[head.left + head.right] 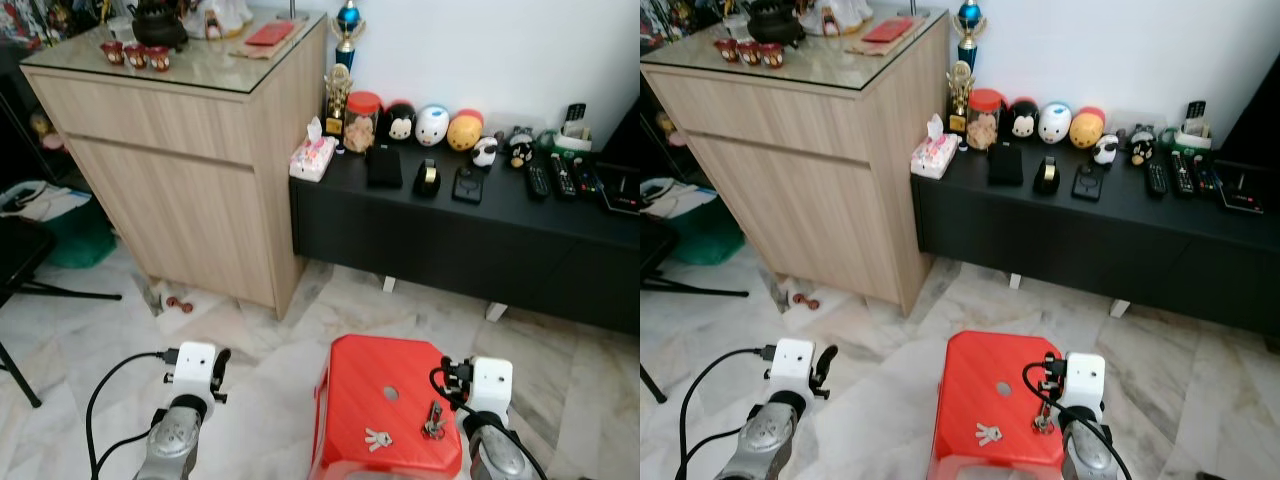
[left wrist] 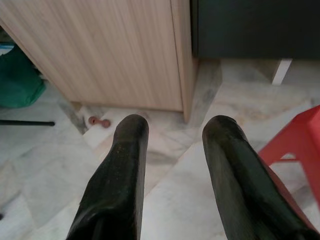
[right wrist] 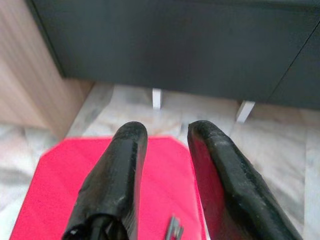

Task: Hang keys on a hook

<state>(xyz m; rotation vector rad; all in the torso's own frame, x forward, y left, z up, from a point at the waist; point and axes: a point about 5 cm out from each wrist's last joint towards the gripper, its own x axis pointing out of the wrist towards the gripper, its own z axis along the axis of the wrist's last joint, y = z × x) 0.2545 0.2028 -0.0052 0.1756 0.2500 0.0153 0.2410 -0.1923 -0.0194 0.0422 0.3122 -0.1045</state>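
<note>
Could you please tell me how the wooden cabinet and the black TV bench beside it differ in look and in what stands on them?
The wooden cabinet is light and tall; the black TV bench is dark, low and long. The cabinet has a glass top carrying a dark teapot and small red cups; the bench carries round toy figures, a tissue pack and remote controls. Both stand against the white wall on the marble floor.

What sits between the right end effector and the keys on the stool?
Nothing but bare red stool top. In the left eye view the keys lie just beside the right end effector, which is open above the stool.
</note>
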